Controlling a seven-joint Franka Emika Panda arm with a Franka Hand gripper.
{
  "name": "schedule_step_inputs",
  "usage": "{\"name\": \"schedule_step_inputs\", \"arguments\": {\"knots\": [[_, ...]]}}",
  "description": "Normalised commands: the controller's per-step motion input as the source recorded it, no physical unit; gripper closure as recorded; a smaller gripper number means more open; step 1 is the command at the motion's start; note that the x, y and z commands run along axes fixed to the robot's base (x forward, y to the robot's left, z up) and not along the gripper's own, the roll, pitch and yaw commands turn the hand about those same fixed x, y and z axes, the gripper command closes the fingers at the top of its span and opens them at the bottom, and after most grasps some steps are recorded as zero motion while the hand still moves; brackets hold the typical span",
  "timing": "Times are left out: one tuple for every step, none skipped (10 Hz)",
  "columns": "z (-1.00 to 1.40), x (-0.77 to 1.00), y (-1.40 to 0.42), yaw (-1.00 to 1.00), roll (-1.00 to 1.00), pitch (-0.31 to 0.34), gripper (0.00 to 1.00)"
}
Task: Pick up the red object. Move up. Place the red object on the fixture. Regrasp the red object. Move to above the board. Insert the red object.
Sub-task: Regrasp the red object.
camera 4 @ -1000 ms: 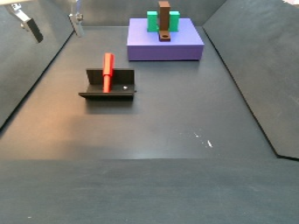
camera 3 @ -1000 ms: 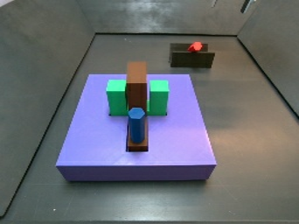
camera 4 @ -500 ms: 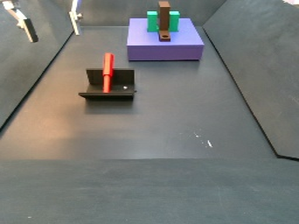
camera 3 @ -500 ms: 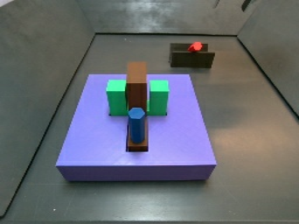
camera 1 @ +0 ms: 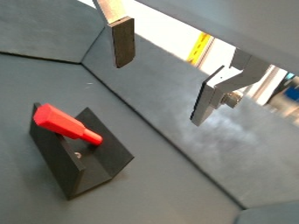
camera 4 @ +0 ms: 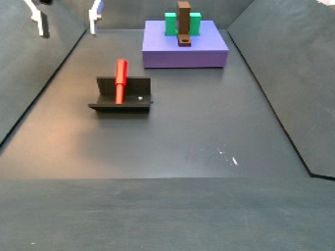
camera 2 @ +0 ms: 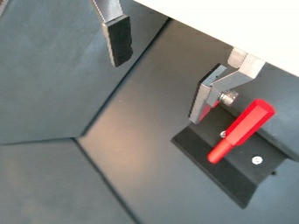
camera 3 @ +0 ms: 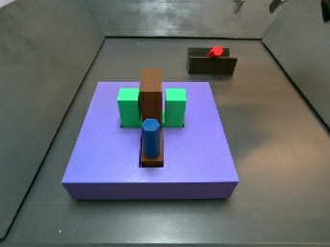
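Red peg point(camera 4: 120, 80) lying across the fixture point(camera 4: 121, 101), well apart from the purple board point(camera 4: 185, 51). Gripper point(camera 2: 163, 63) high above the fixture, fingers point(camera 2: 115, 38) apart and empty. Blue peg point(camera 3: 150, 137) seated in the board.

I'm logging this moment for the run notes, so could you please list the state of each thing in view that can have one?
Gripper: jaws open, empty, raised off the floor beside the fixture, not around the peg.
Red peg: lying on the fixture, not held.
Fixture: on the floor, bearing the red peg.
Board: flat on the floor, away from the gripper.
Blue hexagonal peg: upright on the board, in front of the brown block.
Brown block: upright between the green blocks.
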Motion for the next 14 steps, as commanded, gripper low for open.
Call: {"name": "schedule_step_inputs", "arguments": {"knots": [[-0.14,-0.08,-0.19,-0.07,1.00,-0.123,0.00],[-0.13,-0.16,-0.12,-0.06,1.00,-0.089,0.00],[-0.13,-0.31,0.00,-0.03,1.00,-0.086,0.00],[-0.13,-0.48,0.01,0.00,0.81,-0.137,0.00],[-0.08,-0.55,0.00,0.00,0.52,-0.189,0.00],[0.00,-0.38,0.01,0.02,0.00,-0.280,0.00],[0.00,0.00,0.00,0.00,0.01,0.000,0.00],[-0.21,0.00,0.00,-0.12,0.00,0.000,0.00],[-0.32,-0.03,0.00,-0.22,-0.11,0.037,0.00],[-0.23,-0.03,0.00,-0.29,-0.33,0.209,0.00],[-0.11,0.00,0.00,-0.30,-0.38,0.340,0.00],[-0.05,0.00,0.00,-0.27,-0.38,0.391,0.00],[-0.07,0.00,0.00,-0.22,-0.45,0.343,0.00],[-0.16,0.00,0.00,-0.10,-0.42,0.183,0.00]]}}
